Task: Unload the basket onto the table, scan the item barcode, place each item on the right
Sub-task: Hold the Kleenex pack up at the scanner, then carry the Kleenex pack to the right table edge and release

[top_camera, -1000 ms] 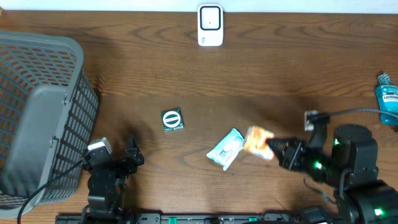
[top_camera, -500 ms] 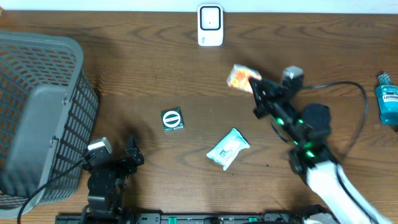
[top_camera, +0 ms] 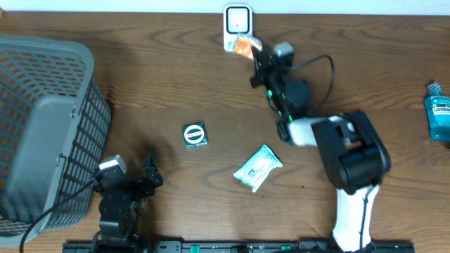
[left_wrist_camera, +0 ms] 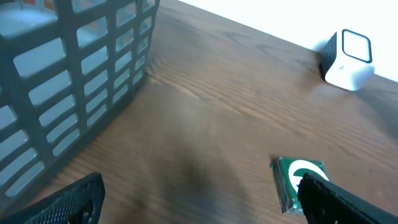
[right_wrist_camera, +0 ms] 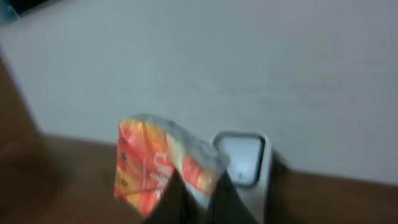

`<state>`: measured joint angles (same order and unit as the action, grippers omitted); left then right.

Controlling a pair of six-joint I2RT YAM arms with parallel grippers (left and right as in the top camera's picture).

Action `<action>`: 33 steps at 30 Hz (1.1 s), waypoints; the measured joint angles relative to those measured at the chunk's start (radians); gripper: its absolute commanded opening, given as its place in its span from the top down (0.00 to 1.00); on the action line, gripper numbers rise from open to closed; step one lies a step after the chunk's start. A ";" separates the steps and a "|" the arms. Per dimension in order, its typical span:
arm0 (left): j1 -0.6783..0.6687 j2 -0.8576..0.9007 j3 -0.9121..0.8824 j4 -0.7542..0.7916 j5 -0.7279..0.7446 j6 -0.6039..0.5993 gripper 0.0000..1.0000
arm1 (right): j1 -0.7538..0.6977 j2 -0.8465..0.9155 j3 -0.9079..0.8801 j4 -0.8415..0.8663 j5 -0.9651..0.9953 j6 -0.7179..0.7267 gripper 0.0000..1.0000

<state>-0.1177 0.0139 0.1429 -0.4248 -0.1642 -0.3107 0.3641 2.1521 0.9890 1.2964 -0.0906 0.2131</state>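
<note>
Grips a blurred orange packet (right_wrist_camera: 152, 165) in the clamped right pincer (right_wrist_camera: 196, 202), just before the white scanner (right_wrist_camera: 245, 155); shows no legible barcode. Holds the left pincer (left_wrist_camera: 199, 205) wide and empty, partly cut off by the frame edge.

Blue bottle (top_camera: 439, 111), right edge of the tabletop: white label band carries the brand "LISTERINE", small and cut by the frame edge; smaller print below it is unreadable; green box (top_camera: 195, 135): white round emblem on the top face, no letters resolvable in the overhead or left wrist view; orange packet (right_wrist_camera: 158, 165): white lettering and small yellow marks present, too blurred to read; white-and-blue pouch (top_camera: 258, 167): print too small to read.
</note>
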 measured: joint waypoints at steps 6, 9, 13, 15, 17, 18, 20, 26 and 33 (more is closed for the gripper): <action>0.000 0.000 0.000 0.000 0.000 0.000 0.02 | 0.000 0.206 0.446 -0.338 0.038 -0.122 0.99; 0.000 0.000 0.000 0.000 0.000 0.000 0.02 | -0.001 0.300 0.625 -0.409 0.048 -0.183 0.99; 0.000 0.000 0.000 0.000 0.000 0.000 0.02 | -0.003 0.419 0.832 -0.475 0.089 -0.233 0.99; 0.000 0.000 0.000 0.000 0.000 0.000 0.02 | -0.006 0.453 0.884 -0.496 0.103 -0.241 0.99; 0.000 0.000 0.000 0.000 0.000 0.000 0.02 | -0.011 0.467 0.896 -0.506 0.114 -0.249 0.99; 0.000 0.000 0.000 0.000 0.000 0.000 0.02 | -0.011 0.470 0.897 -0.507 0.116 -0.251 0.99; 0.000 0.000 0.000 0.000 0.000 0.000 0.02 | -0.015 0.471 0.897 -0.500 0.123 -0.253 0.99; 0.000 0.000 0.000 -0.001 0.000 0.000 0.01 | -0.016 0.460 0.906 -0.518 0.129 -0.254 0.99; 0.000 0.000 0.000 -0.001 0.001 0.000 0.02 | -0.032 0.269 0.906 -1.030 0.209 -0.254 0.99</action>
<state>-0.1177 0.0139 0.1429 -0.4259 -0.1635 -0.3111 0.3317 2.4214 1.8950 0.2668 0.1184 -0.0414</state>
